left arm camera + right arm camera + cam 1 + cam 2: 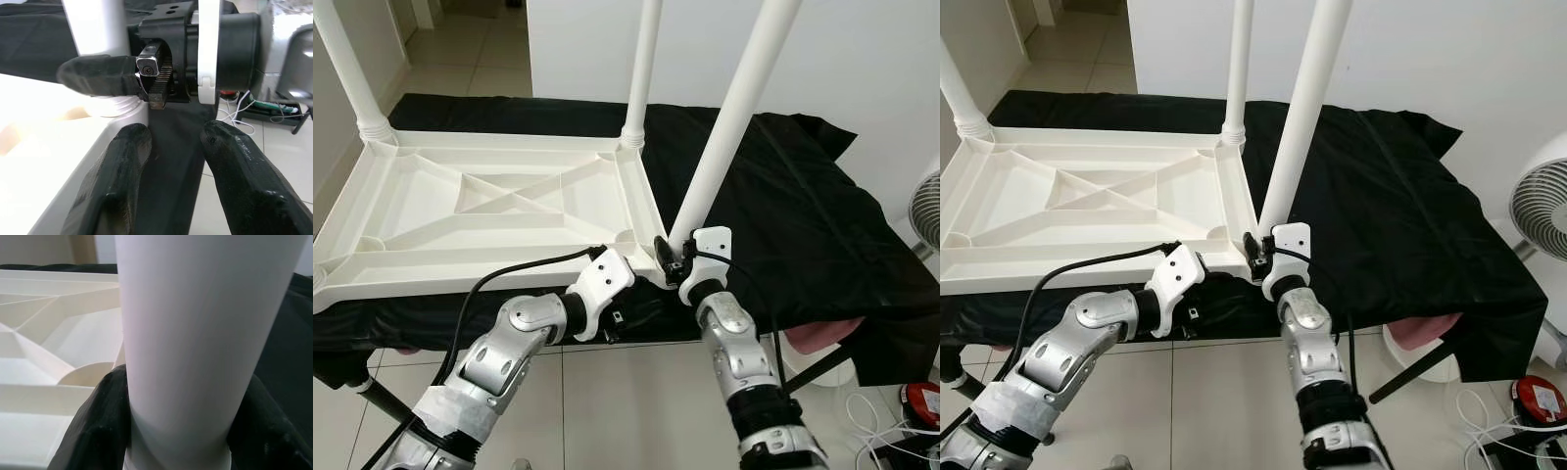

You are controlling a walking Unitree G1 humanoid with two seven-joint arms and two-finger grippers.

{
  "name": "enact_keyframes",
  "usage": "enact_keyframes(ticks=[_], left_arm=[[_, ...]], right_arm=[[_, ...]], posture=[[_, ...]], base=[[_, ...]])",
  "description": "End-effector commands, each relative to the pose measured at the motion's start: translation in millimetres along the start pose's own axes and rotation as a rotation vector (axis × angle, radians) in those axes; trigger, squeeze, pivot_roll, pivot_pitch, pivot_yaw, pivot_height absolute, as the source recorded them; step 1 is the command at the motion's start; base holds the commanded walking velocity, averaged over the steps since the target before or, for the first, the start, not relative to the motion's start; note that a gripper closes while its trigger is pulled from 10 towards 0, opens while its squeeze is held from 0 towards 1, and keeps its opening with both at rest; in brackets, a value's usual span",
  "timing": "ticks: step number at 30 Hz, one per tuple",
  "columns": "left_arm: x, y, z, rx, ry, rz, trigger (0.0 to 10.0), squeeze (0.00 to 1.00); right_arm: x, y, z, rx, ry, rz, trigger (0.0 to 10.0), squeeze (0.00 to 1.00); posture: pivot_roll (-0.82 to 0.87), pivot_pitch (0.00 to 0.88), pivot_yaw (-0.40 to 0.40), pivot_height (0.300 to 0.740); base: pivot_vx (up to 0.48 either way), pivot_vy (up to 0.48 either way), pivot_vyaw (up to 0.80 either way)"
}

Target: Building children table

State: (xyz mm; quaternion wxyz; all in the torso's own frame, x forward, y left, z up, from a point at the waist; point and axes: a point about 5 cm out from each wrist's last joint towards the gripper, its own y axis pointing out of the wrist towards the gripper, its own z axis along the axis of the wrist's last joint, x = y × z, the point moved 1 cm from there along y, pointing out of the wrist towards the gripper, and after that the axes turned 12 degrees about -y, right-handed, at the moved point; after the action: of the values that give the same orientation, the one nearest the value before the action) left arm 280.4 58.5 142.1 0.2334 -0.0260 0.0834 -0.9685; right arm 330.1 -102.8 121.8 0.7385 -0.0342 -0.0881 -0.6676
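A white plastic table top (411, 211) lies upside down on a black cloth (783, 215). Two white legs stand in its far corners, one at the left (350, 78) and one at the right (642, 73). A third leg (729, 127) leans slightly in the near right corner socket. My right gripper (674, 257) is shut around the base of that leg, its fingers (98, 426) on either side of it. My left gripper (171, 142) is open at the near right corner's front edge, just below the right gripper. The near left socket (367, 243) holds a leg.
A white fan (1542, 196) stands to the right of the cloth-covered surface. On the tiled floor at the right lie a red object (1538, 397) and white cables (1489, 416). A white wall rises behind the cloth.
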Motion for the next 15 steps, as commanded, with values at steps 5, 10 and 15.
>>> enact_keyframes(ticks=[5,10,15], left_arm=[[2.5,0.0,-2,-0.015,-0.012,-0.066,10.0,0.0],[2.1,0.4,-2,-0.013,-0.011,-0.061,10.0,0.0],[2.1,0.6,-2,-0.011,-0.012,-0.057,10.0,0.0]], right_arm=[[-2.0,-9.5,-15,-0.087,0.008,-0.029,10.0,0.0],[-1.9,-8.3,-11,-0.069,0.005,-0.005,10.0,0.76],[2.6,-6.1,-5,-0.033,0.02,0.03,10.0,1.0]], posture=[[0.02,0.005,-0.095,0.74],[0.02,0.0,-0.105,0.74],[0.02,0.0,-0.11,0.74]], base=[[0.0,0.0,0.0],[0.0,0.0,0.0],[0.0,0.0,0.0]])
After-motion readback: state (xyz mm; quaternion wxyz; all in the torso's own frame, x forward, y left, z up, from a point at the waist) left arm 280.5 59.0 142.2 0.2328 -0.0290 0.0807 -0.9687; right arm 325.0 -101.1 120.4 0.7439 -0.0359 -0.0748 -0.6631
